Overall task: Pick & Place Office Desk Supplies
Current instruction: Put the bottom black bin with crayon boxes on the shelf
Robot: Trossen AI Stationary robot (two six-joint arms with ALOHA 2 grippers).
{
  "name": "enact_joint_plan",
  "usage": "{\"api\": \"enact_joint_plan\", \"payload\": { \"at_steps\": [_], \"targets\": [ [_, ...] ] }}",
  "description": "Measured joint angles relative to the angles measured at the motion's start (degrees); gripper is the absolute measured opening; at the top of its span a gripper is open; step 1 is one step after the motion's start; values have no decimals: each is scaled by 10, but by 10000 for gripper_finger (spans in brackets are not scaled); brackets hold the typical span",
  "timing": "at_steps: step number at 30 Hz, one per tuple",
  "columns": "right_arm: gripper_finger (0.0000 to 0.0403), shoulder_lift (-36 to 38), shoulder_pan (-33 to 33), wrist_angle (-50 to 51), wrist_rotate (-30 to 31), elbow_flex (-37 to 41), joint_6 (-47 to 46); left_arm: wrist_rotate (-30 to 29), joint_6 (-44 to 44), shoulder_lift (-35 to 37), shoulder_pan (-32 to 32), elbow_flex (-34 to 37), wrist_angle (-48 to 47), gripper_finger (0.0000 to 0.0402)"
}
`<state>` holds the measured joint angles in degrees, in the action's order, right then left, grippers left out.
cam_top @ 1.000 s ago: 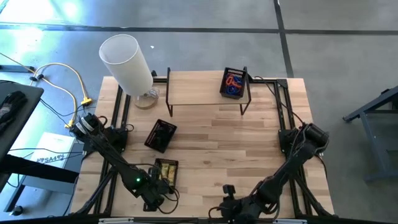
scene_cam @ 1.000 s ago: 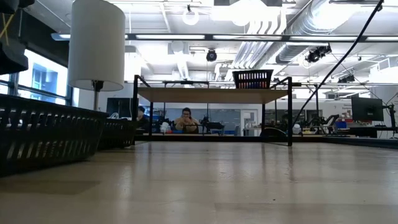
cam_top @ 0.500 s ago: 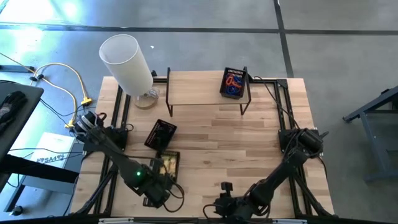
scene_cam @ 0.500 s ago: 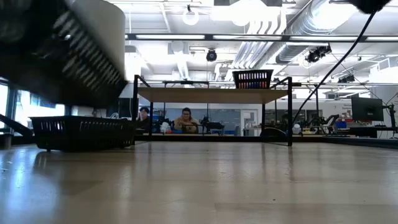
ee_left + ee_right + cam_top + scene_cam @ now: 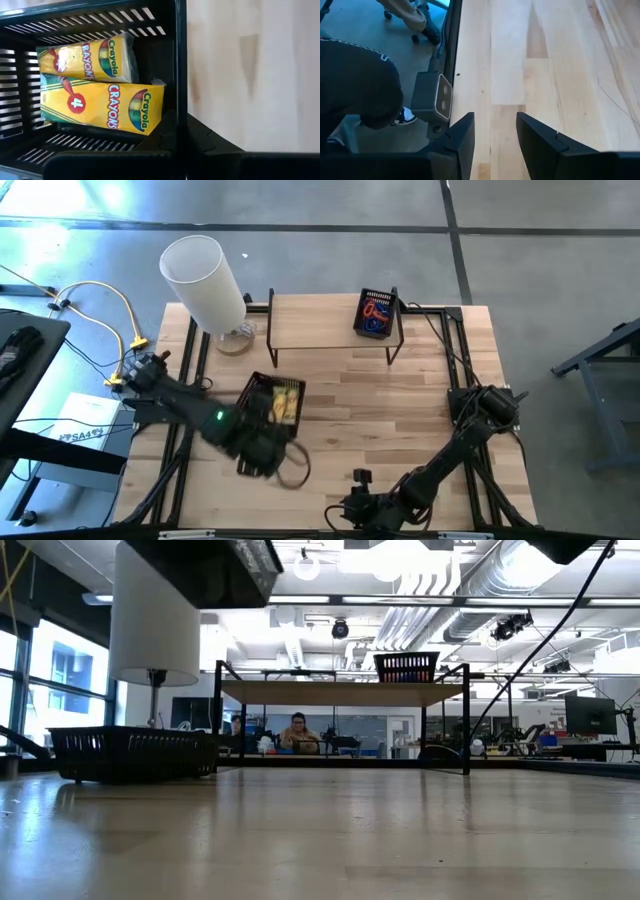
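My left gripper point(image 5: 265, 425) is shut on a black slatted basket point(image 5: 278, 401) and holds it above the table's left half. In the basket lie two yellow crayon packets point(image 5: 100, 97). A second black basket point(image 5: 135, 753) stands on the table below it. On the far shelf point(image 5: 335, 330) a third basket point(image 5: 376, 313) holds red and blue bands. At the table's near edge my right gripper point(image 5: 355, 485) stands open, its fingers point(image 5: 465, 137) over bare wood. My left gripper pinches the basket's side wall point(image 5: 180, 125) at its rim, one finger inside the basket and one outside. The fingers come from above, pointing steeply down. The basket hangs clear of the table, slightly tilted, with the packets lying on its floor.
A big white cylinder lamp point(image 5: 205, 280) stands at the far left corner. A small camera block point(image 5: 432, 102) sits at the table's near edge beside my right gripper. The middle and right of the wooden table point(image 5: 400, 410) are bare. A person sits in the room behind point(image 5: 298, 733).
My left gripper has risen and gone toward the table's far edge, staying shut on the basket. The basket, which stood near the table's near left edge, is now lifted clear and hangs over the other black basket, slightly turned.
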<state>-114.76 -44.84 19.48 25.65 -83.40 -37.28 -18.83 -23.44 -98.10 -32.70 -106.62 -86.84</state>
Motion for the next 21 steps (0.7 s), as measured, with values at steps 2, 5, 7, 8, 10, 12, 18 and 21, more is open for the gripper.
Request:
{"api": "enact_joint_plan", "payload": {
  "at_steps": [2, 5, 7, 8, 10, 12, 18, 21],
  "targets": [
    [133, 0, 0, 0, 4, 0, 0, 0, 25, 2, 31, -14, -13, 1],
    [133, 0, 0, 0, 20, 0, 1, 0, 61, 10, 86, -23, -12, 1],
    [133, 0, 0, 0, 28, 0, 5, -1, 77, 14, 129, -25, -10, 1],
    [133, 0, 0, 0, 29, 0, 9, 0, 86, 16, 153, -25, -8, 1],
    [133, 0, 0, 0, 30, 0, 11, 0, 99, 16, 198, -25, -2, 1],
    [133, 0, 0, 0, 30, 0, 14, 0, 109, 16, 244, -25, 6, 1],
    [133, 0, 0, 0, 30, 0, 15, 33, 198, 16, 356, -24, 67, 1],
    [133, 0, 0, 0, 30, 0, 15, 65, 227, 16, 397, -24, 92, 1]
  ]
}}
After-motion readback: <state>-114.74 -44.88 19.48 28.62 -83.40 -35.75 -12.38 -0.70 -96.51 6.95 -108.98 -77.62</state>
